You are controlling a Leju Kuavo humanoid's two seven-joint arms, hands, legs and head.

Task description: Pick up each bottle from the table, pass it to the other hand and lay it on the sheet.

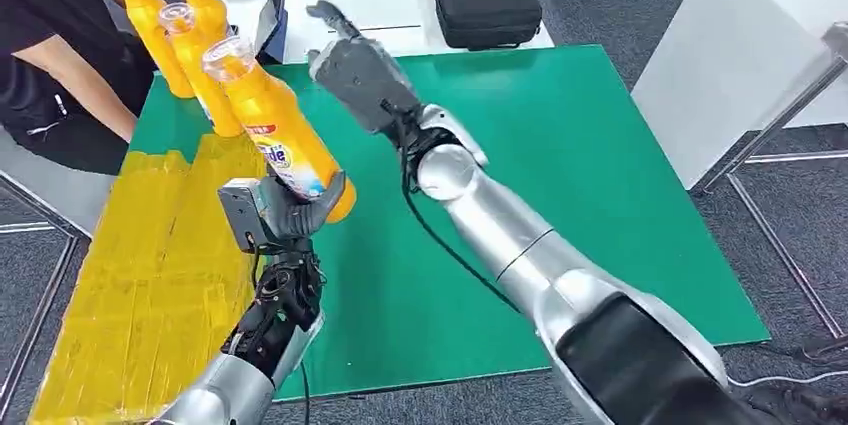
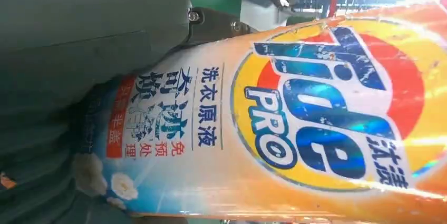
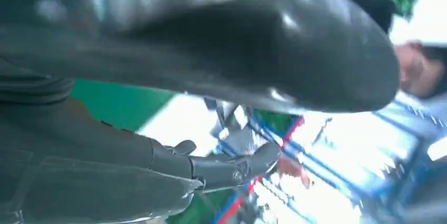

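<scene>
Orange bottle (image 1: 280, 130) gripped near its base by left hand (image 1: 285, 213); right hand (image 1: 358, 70) empty, fingers apart, blurred close-up.

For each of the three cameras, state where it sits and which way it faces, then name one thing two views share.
Head view: high on the body, facing down at the green table; both arms show.
Left wrist view: behind the left hand, facing the held bottle.
Right wrist view: behind the right hand, facing the room; blurred.
Shared: the held bottle and left hand appear in the head view too.
</scene>
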